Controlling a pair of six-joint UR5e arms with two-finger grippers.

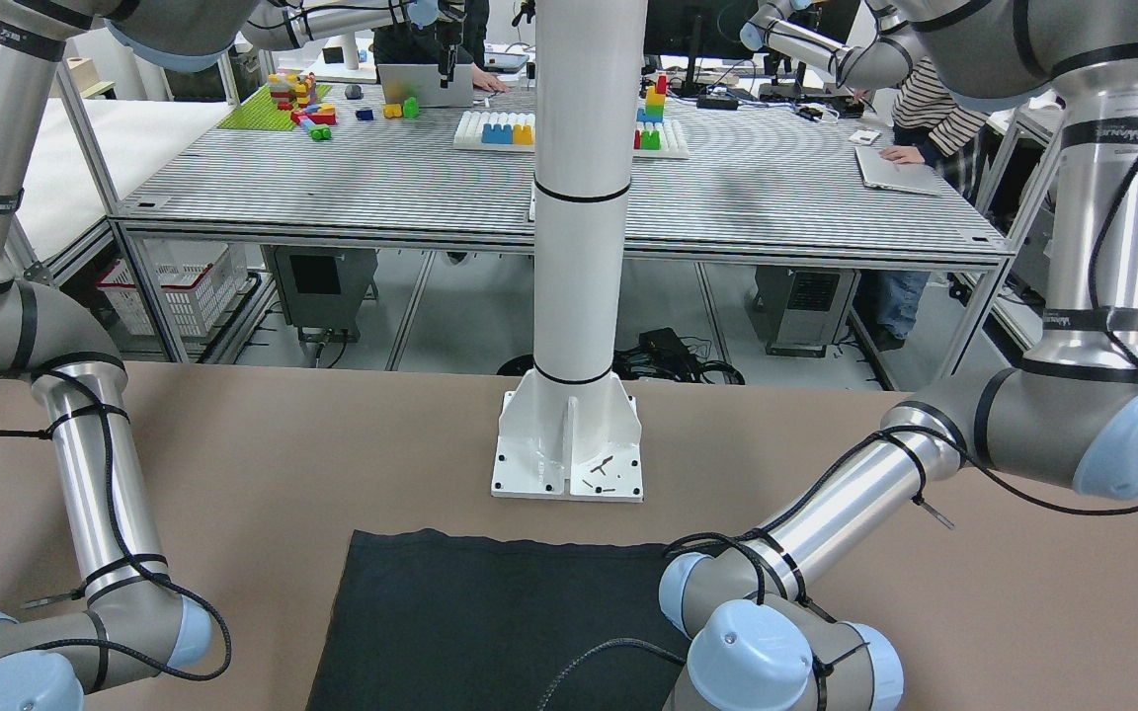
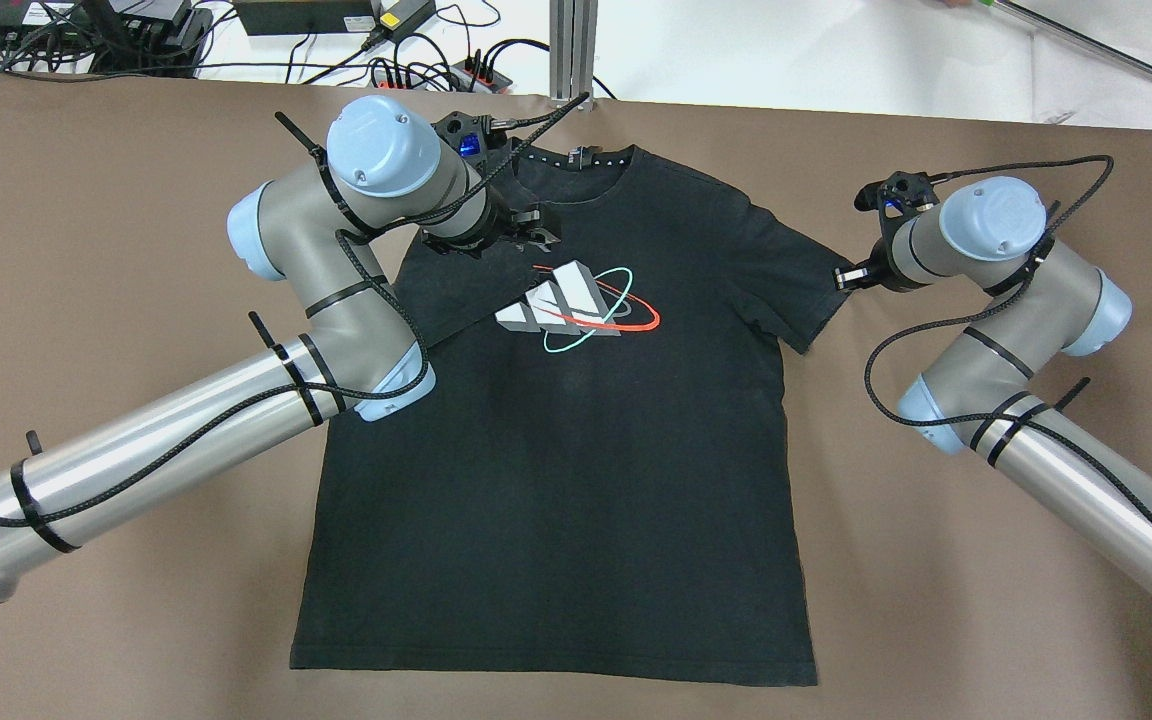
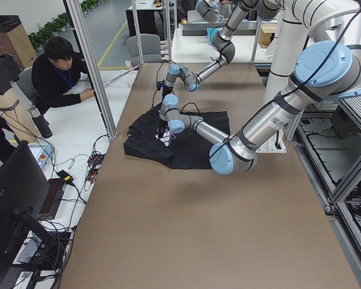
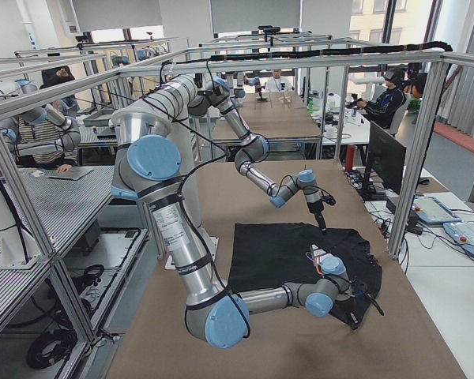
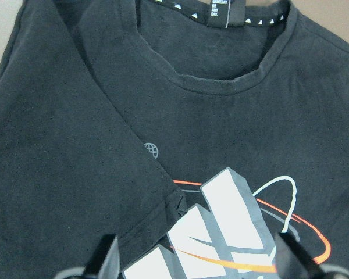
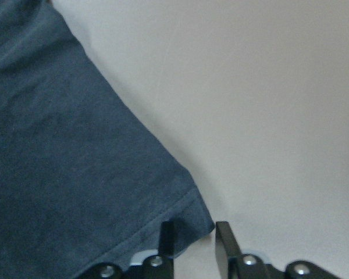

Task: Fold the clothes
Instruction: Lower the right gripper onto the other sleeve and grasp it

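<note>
While the left arm's elbow hides part of its side in the overhead view | black T-shirt (image 2: 556, 480) lies flat, logo (image 2: 576, 308) up, on brown table (image 2: 86, 250), one sleeve (image 5: 75, 174) folded onto the chest | left gripper (image 5: 199, 256) hovers there, jaws wide, empty | right gripper (image 6: 192, 238) straddles the other sleeve's hem corner (image 6: 200, 218), fingers narrowly apart, not clamped | front-facing view cuts off both grippers
</note>
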